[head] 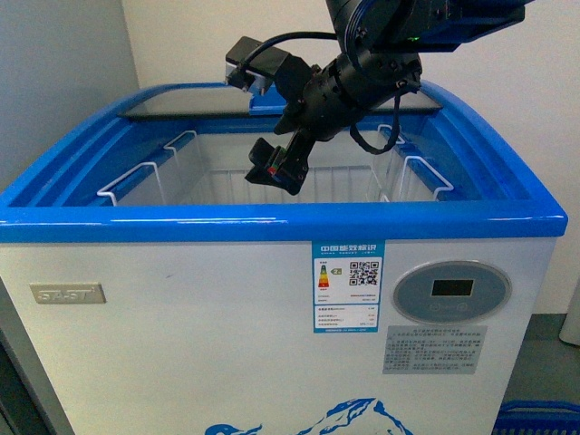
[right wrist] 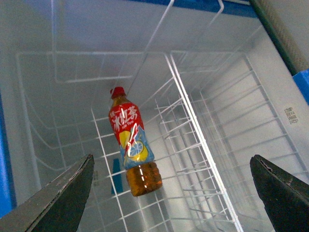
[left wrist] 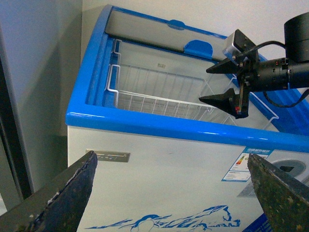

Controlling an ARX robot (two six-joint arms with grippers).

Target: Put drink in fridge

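- The fridge (head: 272,222) has its glass lid (left wrist: 145,31) slid to the back, so the top is open for reaching in.
- The right gripper (head: 272,168) hangs over the opening with its jaws wide and nothing in them.
- The drink (right wrist: 131,141) lies on its side in a white wire basket (right wrist: 193,159) inside the fridge, below the right gripper and not touching it.
- The left gripper (left wrist: 169,193) waits in front of the fridge, open wide and empty too.

Shows open fridge (left wrist: 145,126) with white wire basket (left wrist: 159,94) inside; right gripper (left wrist: 219,83) hovering above, jaws spread, empty.
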